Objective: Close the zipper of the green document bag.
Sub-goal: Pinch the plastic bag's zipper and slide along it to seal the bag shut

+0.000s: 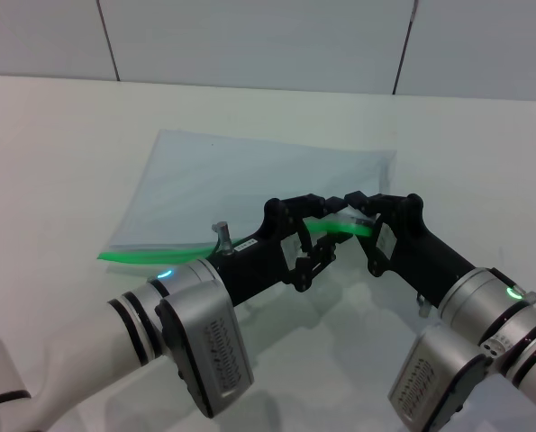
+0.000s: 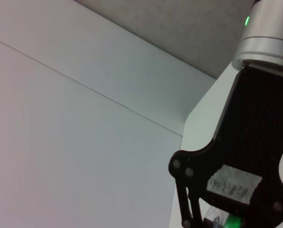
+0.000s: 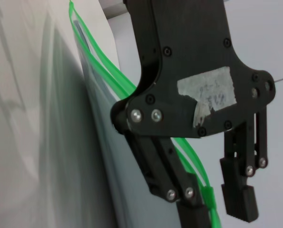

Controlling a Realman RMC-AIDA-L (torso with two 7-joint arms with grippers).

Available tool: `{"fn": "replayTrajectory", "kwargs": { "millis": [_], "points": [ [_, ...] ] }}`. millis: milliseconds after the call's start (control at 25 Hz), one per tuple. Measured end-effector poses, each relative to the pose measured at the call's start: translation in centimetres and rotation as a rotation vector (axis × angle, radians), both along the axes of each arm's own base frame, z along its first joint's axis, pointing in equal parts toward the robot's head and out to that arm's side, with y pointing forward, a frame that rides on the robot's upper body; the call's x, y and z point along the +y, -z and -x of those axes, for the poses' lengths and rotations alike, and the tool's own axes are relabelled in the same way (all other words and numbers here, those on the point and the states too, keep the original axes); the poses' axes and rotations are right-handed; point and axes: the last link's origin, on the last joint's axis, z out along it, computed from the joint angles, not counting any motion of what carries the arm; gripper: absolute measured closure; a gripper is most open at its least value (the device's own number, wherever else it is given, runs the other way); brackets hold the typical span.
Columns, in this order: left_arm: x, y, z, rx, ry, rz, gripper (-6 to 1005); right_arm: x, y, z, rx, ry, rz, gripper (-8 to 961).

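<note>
Green document bag [image 1: 249,184] lies partly on the white table [image 1: 60,162], zipper [image 1: 150,256] on its lifted near edge. Thin, floppy, slippery plastic, likely light; best pinched at the zip strip. Left gripper [image 1: 326,245] open astride the strip; right gripper [image 1: 356,209] clamps the strip's end.

We see the bag [image 1: 249,180] as thin translucent plastic, its zipper [image 1: 150,255] glossy green. The table [image 1: 51,162] looks smooth and matt.

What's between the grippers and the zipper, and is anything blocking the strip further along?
Nothing visible. Both the left gripper and right gripper are already at the zipper of the green document bag; the strip toward the robot's left is bare.
</note>
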Motion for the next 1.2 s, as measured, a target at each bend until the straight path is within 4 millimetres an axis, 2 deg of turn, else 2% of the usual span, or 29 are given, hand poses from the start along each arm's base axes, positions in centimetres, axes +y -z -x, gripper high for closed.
{"fn": "replayTrajectory", "kwargs": {
  "millis": [160,400,1200],
  "points": [
    [-0.01,0.01,0.02,0.005,0.004,-0.002,643,0.00,-0.01,0.00,0.000,0.000,0.000,903],
    [0.02,-0.02,0.07,0.008,0.006,-0.003,710,-0.11,0.08,0.01,-0.002,-0.004,0.004,903],
    [-0.07,0.08,0.03,0.035,0.032,-0.016,785,-0.29,0.30,0.18,-0.005,-0.017,0.014,902]
  ]
}}
